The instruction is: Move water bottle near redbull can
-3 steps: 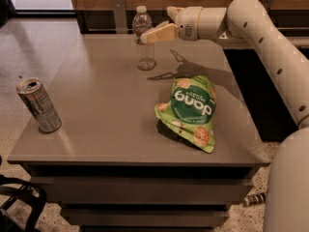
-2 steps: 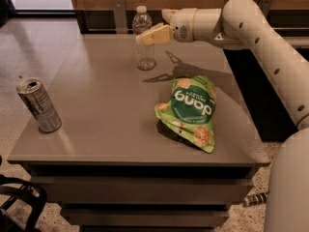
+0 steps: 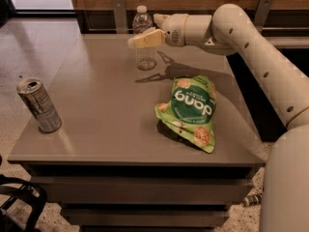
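Observation:
The water bottle (image 3: 144, 57), clear and ribbed with a white cap, stands upright at the far middle of the table (image 3: 96, 105). My gripper (image 3: 142, 30) reaches in from the right at the bottle's mid-height. It is open, with one finger (image 3: 147, 38) crossing in front of the bottle and the other just behind it to the right. The redbull can (image 3: 39, 105), silver-grey with a pull-tab top, stands upright near the table's front left edge, far from the bottle.
A green snack bag (image 3: 193, 111) lies flat on the right half of the table, between the bottle and the front edge. My arm (image 3: 251, 47) spans the back right corner. A dark counter and wall run behind the table.
My gripper has moved left and slightly down, so that it now stands around the bottle. The bottle, the can and the bag have not moved.

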